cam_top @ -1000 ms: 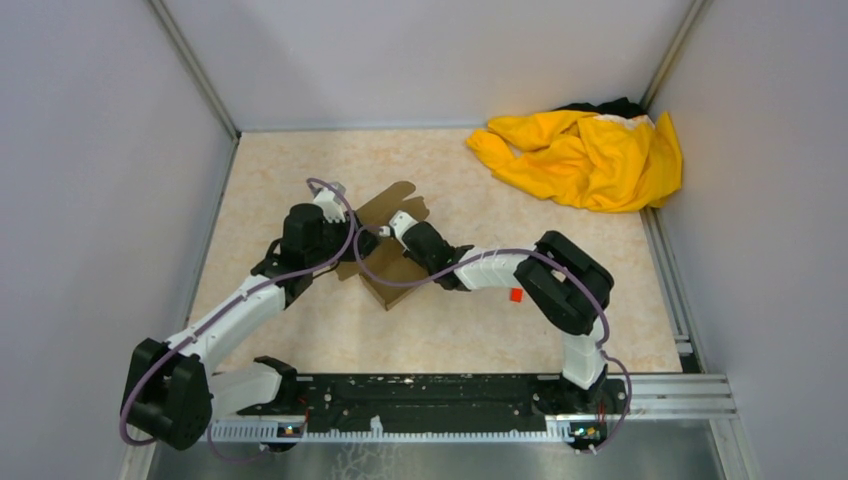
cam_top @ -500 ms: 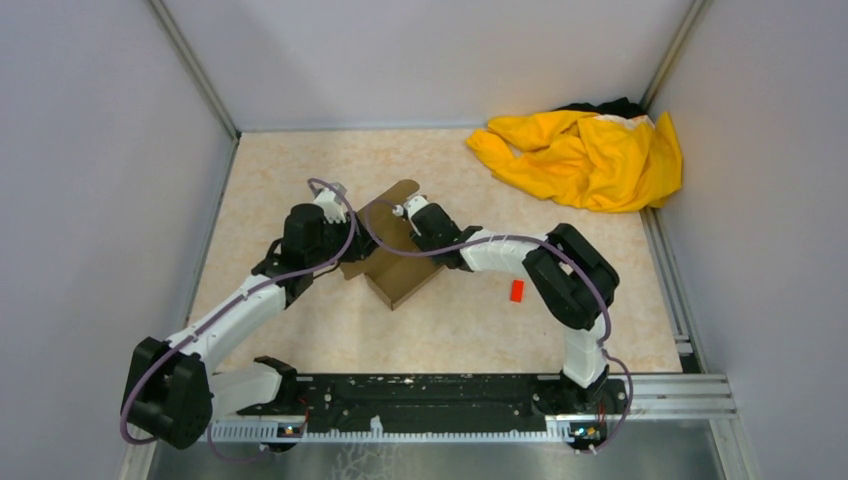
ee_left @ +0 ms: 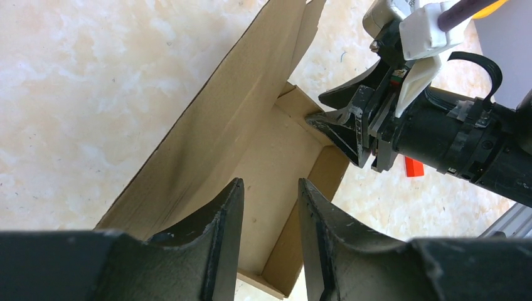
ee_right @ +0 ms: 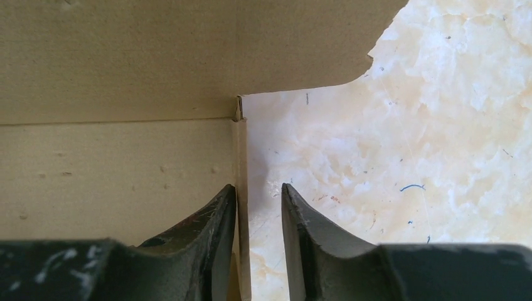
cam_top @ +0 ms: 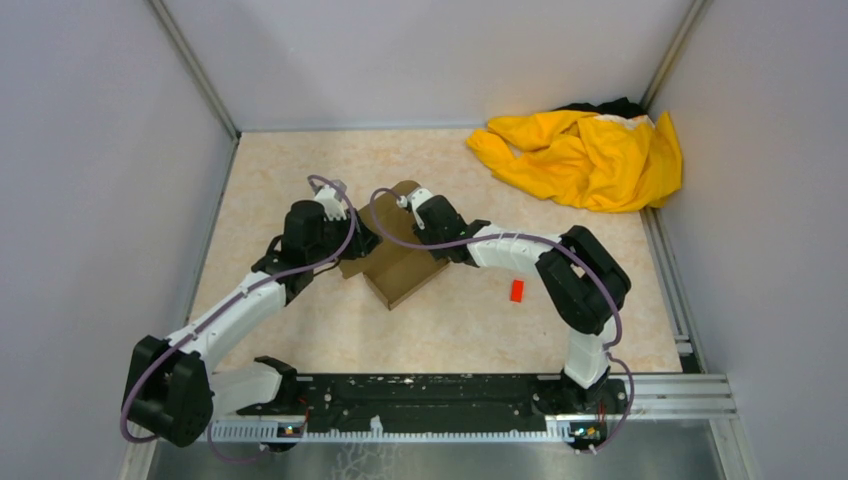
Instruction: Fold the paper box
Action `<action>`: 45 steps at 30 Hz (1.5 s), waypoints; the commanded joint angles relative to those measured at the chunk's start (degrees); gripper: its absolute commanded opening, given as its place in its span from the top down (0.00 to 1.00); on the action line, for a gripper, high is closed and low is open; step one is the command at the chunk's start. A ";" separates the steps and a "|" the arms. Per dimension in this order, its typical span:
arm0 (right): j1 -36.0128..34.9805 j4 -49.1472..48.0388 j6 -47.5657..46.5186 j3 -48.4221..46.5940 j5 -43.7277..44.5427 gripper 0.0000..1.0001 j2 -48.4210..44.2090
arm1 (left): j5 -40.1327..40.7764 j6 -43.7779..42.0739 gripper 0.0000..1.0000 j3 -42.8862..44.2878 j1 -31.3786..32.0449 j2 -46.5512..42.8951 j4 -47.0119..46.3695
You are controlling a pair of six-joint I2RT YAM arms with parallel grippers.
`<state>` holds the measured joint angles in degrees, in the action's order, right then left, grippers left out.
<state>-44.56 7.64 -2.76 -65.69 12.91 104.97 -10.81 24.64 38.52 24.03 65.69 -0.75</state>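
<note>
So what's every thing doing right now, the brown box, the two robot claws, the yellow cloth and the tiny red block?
Brown cardboard paper box: partly folded, one long flap raised, top open.
Left gripper: open above the box floor, holding nothing.
Right gripper: open, straddling the edge of a thin box wall.
Crumpled yellow cloth: heaped in the far right corner.
Small red block: lying loose, nothing touching it.

It looks like a robot lab: plain grey walls (cam_top: pixel 90 150) box in a desk (cam_top: pixel 450 330) with a metal rail (cam_top: pixel 680 385).

One paper box (cam_top: pixel 400 272), one cloth (cam_top: pixel 585 160), one block (cam_top: pixel 516 291) — two arms (cam_top: pixel 240 305) (cam_top: pixel 515 250)
</note>
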 commanded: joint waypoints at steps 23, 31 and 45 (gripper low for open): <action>1.69 -3.50 2.28 2.28 5.99 0.55 -9.55 | 0.19 -0.76 0.57 3.38 0.75 1.99 0.45; 5.08 0.70 10.04 3.77 11.41 0.37 -20.19 | -1.84 -1.87 0.53 6.96 0.71 1.88 1.88; 8.26 19.68 45.30 22.31 17.29 0.40 -33.90 | -0.34 -1.73 0.01 11.65 0.75 -0.89 6.77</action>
<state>-36.67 21.89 30.33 -47.75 30.09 73.21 -12.58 23.27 49.06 24.64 67.44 3.97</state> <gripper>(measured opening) 0.605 0.987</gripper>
